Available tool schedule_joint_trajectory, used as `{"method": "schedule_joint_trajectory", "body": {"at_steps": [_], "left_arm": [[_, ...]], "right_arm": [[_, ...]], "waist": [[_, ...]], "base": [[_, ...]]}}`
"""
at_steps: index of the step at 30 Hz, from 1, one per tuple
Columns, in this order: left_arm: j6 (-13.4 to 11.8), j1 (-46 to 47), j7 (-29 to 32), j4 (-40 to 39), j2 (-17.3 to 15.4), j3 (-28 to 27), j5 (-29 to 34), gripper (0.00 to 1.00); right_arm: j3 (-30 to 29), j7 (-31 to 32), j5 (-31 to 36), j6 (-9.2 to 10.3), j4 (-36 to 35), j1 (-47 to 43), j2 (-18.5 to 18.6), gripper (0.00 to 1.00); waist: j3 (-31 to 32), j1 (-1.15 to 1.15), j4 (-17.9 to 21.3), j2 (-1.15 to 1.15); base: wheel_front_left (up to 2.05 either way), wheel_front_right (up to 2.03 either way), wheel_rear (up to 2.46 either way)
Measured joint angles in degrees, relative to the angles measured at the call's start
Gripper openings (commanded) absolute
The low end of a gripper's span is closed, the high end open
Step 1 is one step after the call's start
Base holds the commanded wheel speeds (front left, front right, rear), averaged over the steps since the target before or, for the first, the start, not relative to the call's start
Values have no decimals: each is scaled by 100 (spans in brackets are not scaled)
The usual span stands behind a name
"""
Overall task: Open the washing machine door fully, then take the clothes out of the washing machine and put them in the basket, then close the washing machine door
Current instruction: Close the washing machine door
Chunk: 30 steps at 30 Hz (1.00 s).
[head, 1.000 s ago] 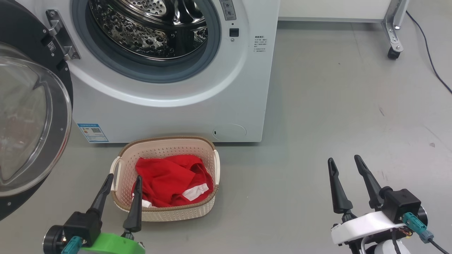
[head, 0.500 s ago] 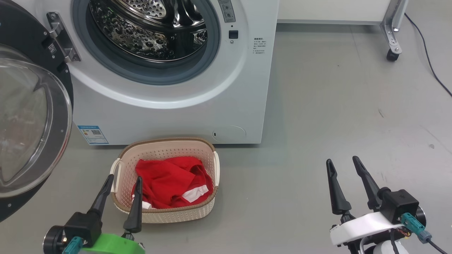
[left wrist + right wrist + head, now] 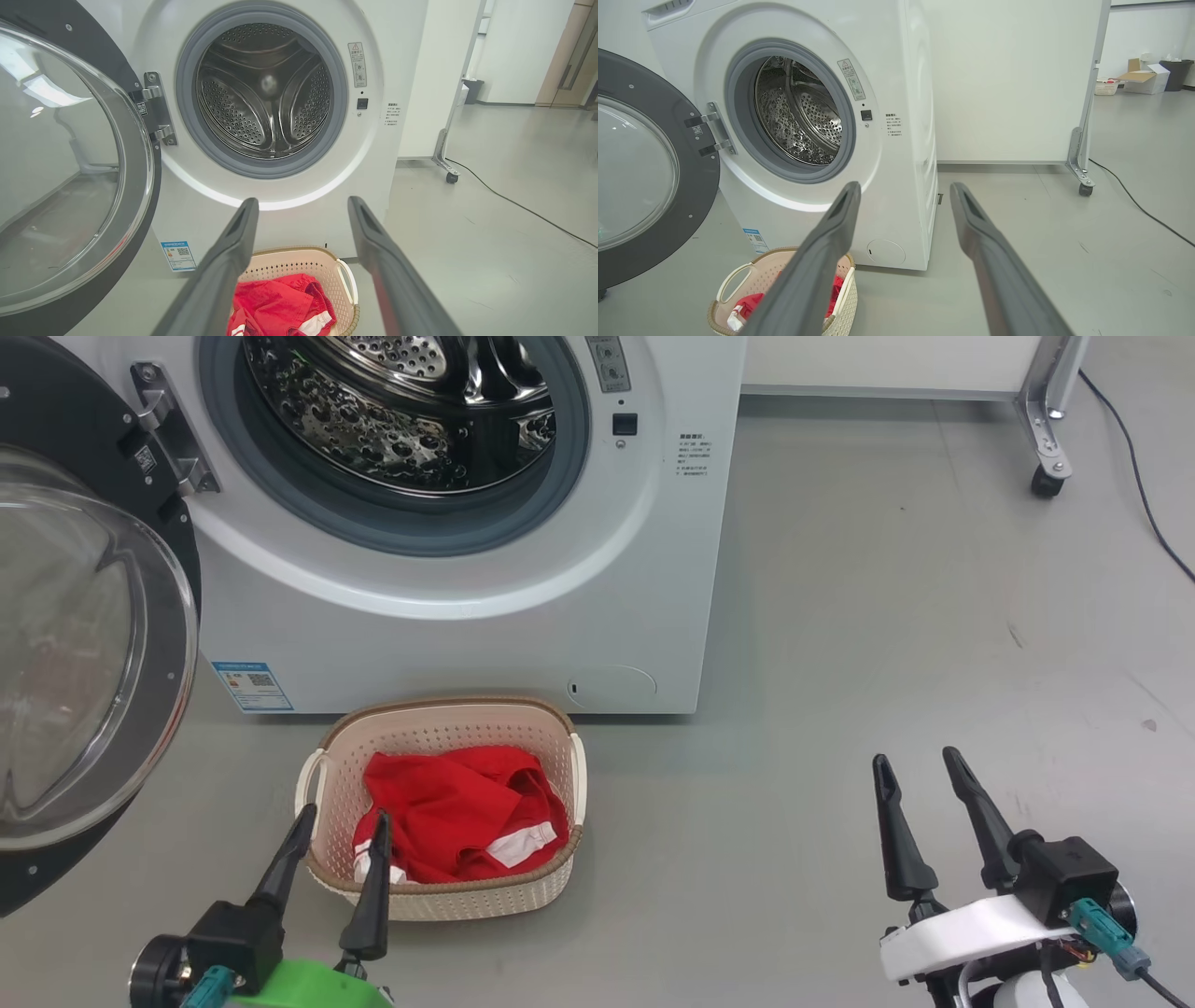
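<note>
The white washing machine stands with its steel drum bare inside. Its round black door with the clear glass bowl hangs swung wide open on the left, also in the left wrist view and the right wrist view. The red clothes with white bands lie in the cream basket on the floor before the machine. My left gripper hovers open at the basket's near left corner, holding nothing. My right gripper stands open over bare floor to the right.
A white panel on a metal leg with a caster stands behind at right, and a black cable runs across the grey floor. A cardboard box and a bin sit far back.
The head view has shifted slightly. My left gripper has drawn back a little toward me from the basket. The right gripper, clothes and door stay as they were.
</note>
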<state>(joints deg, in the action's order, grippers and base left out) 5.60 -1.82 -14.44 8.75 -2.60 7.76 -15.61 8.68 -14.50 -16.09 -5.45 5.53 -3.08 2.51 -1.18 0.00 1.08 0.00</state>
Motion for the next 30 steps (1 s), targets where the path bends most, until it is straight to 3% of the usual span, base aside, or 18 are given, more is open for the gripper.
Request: {"method": "schedule_joint_trajectory", "body": {"at_steps": [13,30], "left_arm": [[-26,3,0,77,2,44,-1,100],[-126,12,0,110,2,46,35,100]], "right_arm": [[-1,0,0,-1,-101,-71,-2,100],[69,0,-1,-46,-104,-70,-2,100]], "waist": [[-113,0,-551,0],[-129,0,-1772,0]], "base": [[0,0,0],[0,0,0]]}}
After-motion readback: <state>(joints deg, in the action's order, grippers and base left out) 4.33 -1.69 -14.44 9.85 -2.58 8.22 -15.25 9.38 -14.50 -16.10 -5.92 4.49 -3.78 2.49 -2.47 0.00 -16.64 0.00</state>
